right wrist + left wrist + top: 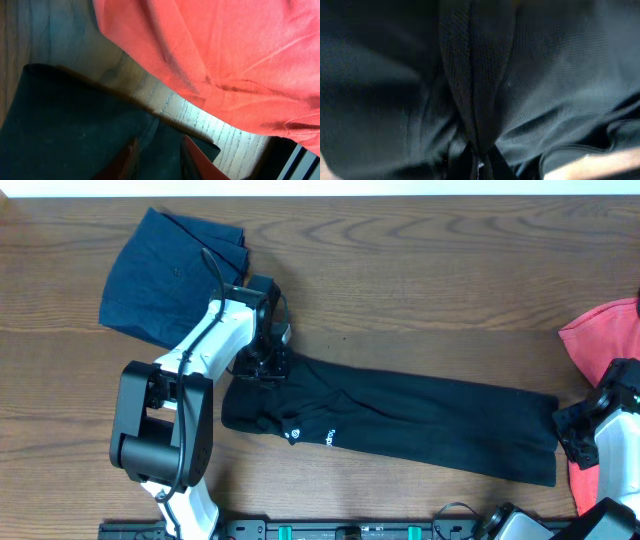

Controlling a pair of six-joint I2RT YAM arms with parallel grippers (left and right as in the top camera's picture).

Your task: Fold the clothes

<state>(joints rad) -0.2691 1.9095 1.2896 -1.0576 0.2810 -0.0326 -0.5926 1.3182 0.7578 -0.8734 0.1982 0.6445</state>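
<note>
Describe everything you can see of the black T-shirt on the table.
The black T-shirt is soft, matte knit cloth with small white print marks. It is folded into a long, wrinkled band lying flat across the wooden table, slanting slightly down to the right. The left gripper is shut on a ridge of cloth at its left end. Its right end lies by the fingers of the right gripper, close to the coral-red shirt.

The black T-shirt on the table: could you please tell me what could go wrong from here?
1. The left gripper pinches only a narrow ridge of the black T-shirt; it may slip out when pulled.
2. The right gripper sits right beside the coral-red shirt, so it might snag that too.
</note>
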